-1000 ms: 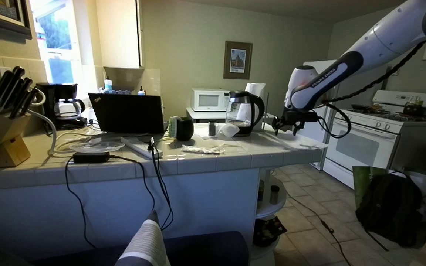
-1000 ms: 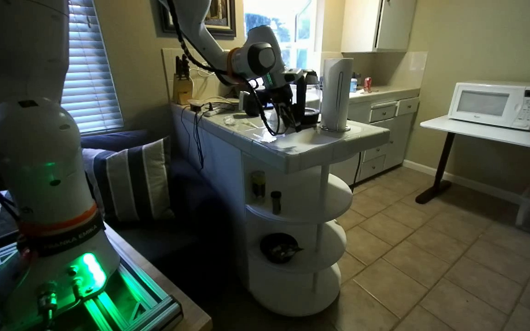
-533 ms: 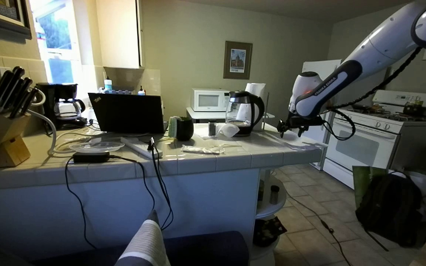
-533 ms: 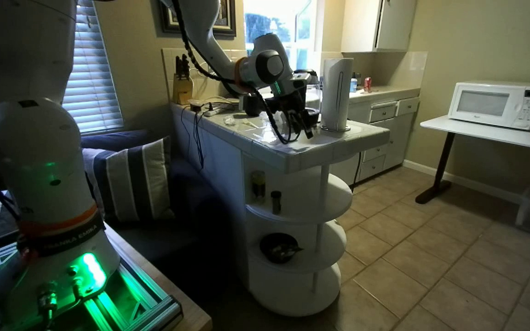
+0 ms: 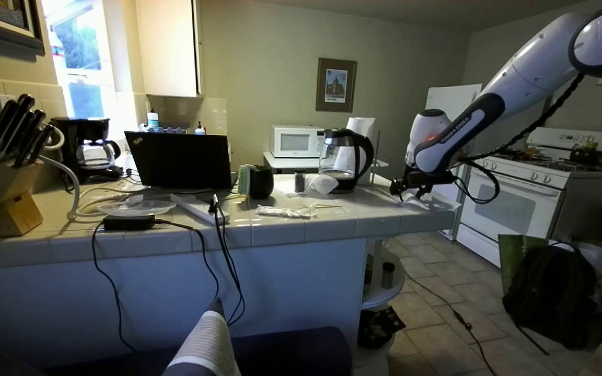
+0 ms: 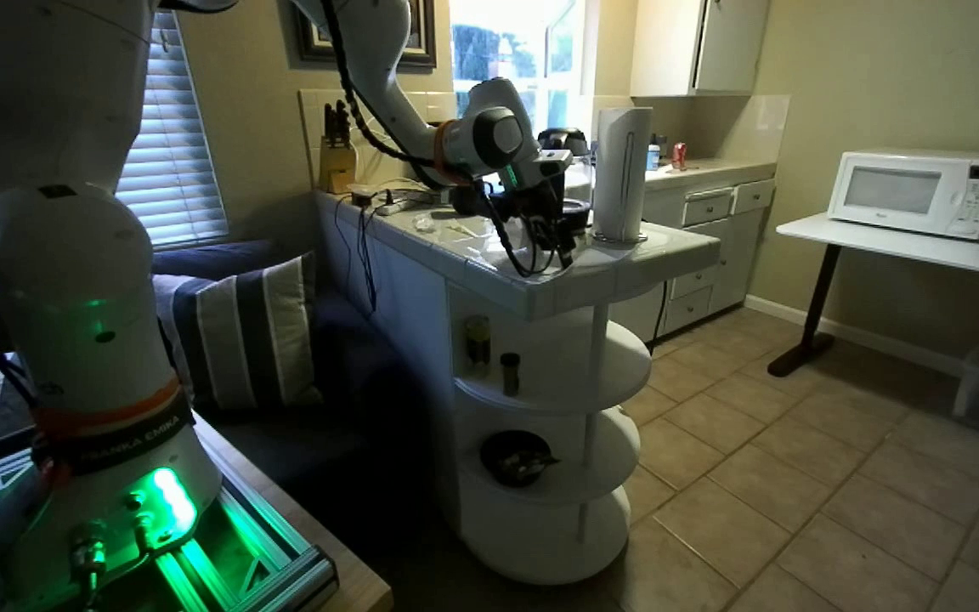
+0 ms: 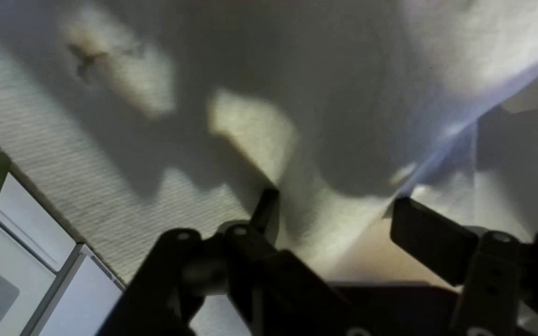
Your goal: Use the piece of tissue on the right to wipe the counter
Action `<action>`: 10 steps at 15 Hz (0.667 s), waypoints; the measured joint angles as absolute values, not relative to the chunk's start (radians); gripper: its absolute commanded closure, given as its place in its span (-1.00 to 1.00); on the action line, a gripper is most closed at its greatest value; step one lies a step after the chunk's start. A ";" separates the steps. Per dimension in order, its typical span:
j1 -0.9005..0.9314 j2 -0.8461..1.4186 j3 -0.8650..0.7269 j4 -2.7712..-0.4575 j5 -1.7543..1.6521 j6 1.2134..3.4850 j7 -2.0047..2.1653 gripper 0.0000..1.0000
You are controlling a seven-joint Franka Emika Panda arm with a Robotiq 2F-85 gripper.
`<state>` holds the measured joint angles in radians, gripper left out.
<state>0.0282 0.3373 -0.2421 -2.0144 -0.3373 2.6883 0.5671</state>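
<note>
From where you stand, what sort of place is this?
Most likely a kitchen, probably in someone's home: there's a stove with an oven door, a white microwave and a coffee maker.

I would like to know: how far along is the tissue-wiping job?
Looks barely started: the black two-fingered end effector is at the white paper tissue. In hand: probably the grasp, since its fingers stand apart there. Left: closing and wiping, apparently, as the tissue lies spread on the pale tiled counter.
</note>
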 measured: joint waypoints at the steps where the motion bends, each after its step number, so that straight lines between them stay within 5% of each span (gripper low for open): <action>1: 0.031 0.337 -0.243 -2.014 -0.337 2.688 0.567 0.46; 4: 0.039 0.336 -0.245 -2.014 -0.337 2.688 0.567 0.94; 10: 0.077 0.330 -0.245 -2.015 -0.337 2.688 0.590 1.00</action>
<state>0.0773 0.3305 -0.2449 -2.0147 -0.3369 2.6882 0.5898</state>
